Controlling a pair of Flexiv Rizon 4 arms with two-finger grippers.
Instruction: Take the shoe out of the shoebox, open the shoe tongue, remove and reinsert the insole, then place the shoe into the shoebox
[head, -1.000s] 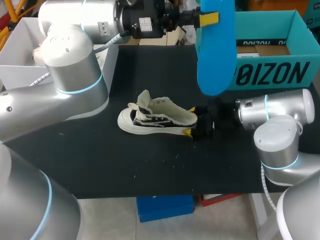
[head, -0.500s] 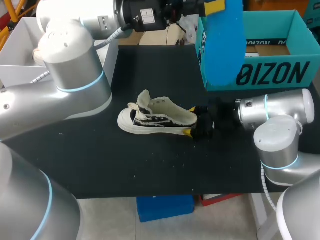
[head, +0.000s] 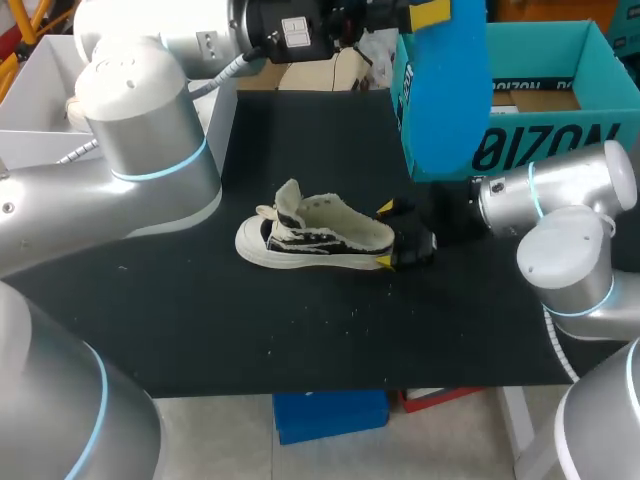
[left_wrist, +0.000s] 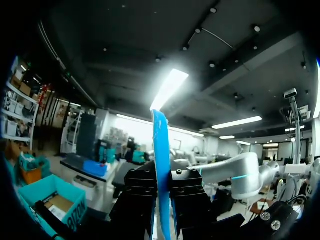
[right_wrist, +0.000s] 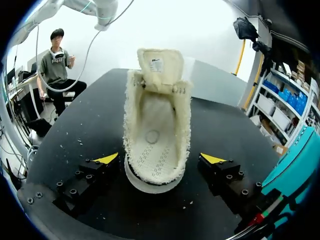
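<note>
The white and black shoe (head: 315, 235) stands on its sole in the middle of the black table, tongue pulled open. My right gripper (head: 388, 235) stands open around its heel; in the right wrist view the shoe (right_wrist: 157, 135) sits between the yellow fingertips (right_wrist: 106, 158) with a gap on each side. The blue insole (head: 445, 100) hangs high over the table's far right, in front of the shoebox (head: 560, 100). My left gripper (head: 425, 15) is shut on its upper end. In the left wrist view the insole (left_wrist: 161, 165) stands edge-on between the black fingers.
The teal shoebox stands open at the back right corner, with cardboard inside. A white box (head: 40, 90) sits at the back left. Small white crumbs dot the black table (head: 300, 330) in front of the shoe.
My right gripper's fingers have spread wider around the heel and its arm has lifted a little. The left arm raised the insole slightly, then held still.
</note>
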